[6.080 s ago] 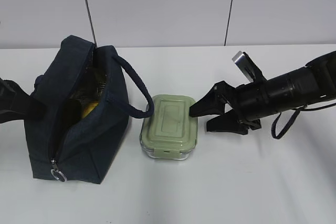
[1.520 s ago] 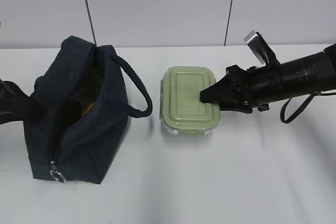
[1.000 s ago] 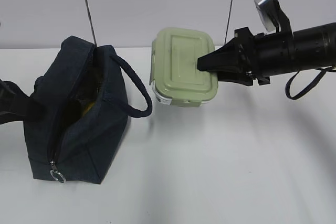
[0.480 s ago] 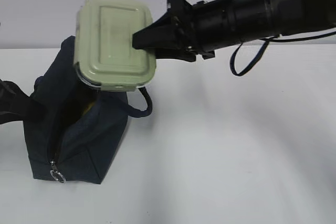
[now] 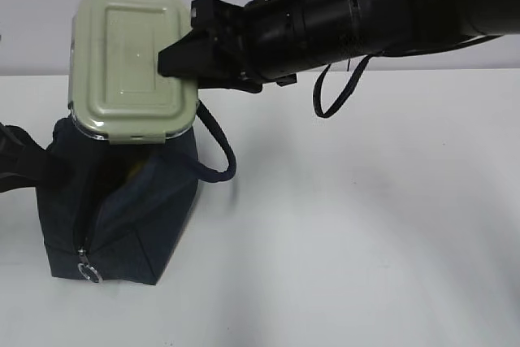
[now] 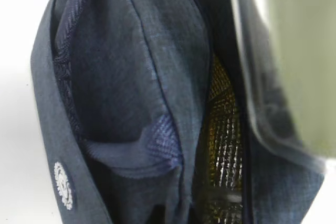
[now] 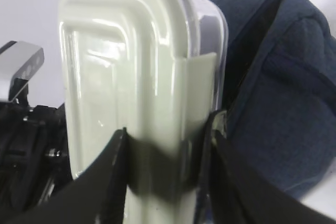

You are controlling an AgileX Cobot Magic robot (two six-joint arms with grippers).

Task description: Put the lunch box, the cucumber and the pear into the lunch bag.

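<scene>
The lunch box has swung further left — now over the lunch bag — clamped in the right tool.

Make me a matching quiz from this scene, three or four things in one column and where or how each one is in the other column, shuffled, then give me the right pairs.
Things
1. lunch box
2. lunch bag
3. right end effector
4. metal ring pull

States
A. hanging at the low front corner of the bag
B. held in the air above the bag, pale green lid facing the exterior camera
C. standing on the table, top unzipped
D. clamped on the box's edge

Pairs: 1-B, 2-C, 3-D, 4-A
</scene>
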